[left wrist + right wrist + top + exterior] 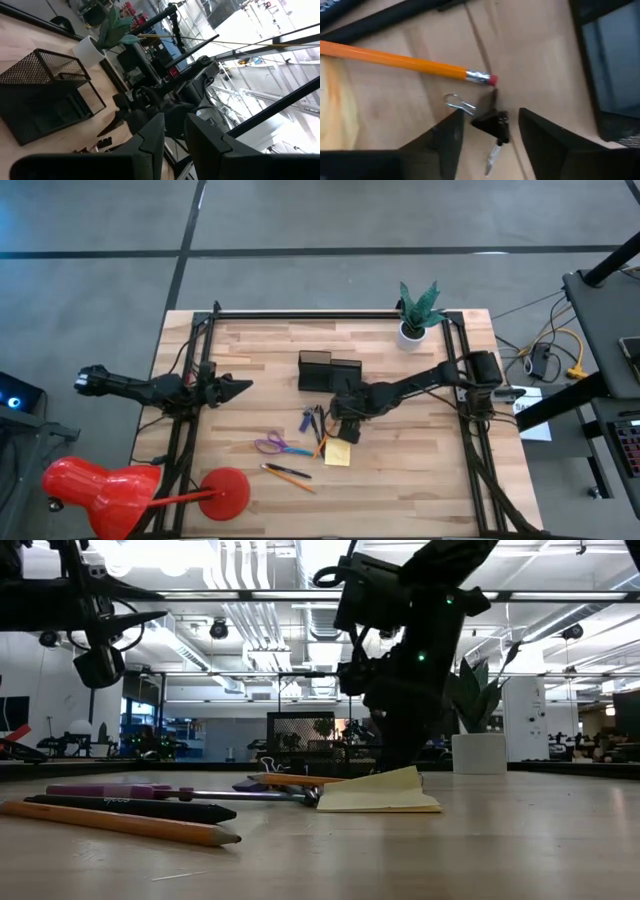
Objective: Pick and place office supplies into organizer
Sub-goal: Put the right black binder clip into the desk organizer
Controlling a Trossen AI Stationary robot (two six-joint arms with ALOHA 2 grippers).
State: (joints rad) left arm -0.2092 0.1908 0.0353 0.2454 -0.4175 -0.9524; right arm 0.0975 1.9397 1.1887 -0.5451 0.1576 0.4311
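Observation:
My right gripper (345, 423) (490, 112) hangs low over the table among the supplies, open, fingers pointing down. Its fingers stand on either side of a small black binder clip (492, 124) with silver wire handles and do not touch it. An orange pencil (410, 62) lies just beyond the clip. The yellow sticky-note pad (337, 453), purple scissors (278, 445), pens (312, 423) and more pencils (290, 474) lie flat on the table. The black mesh organizer (328, 372) stands behind them. My left gripper (240, 387) waits at the table's left, slightly open, off the table.
A white plant pot (412, 332) stands at the far edge, right of the organizer. A red lamp (100, 490) with a round base (225, 492) sits at the near left corner. Black frame rails run along both sides of the table.

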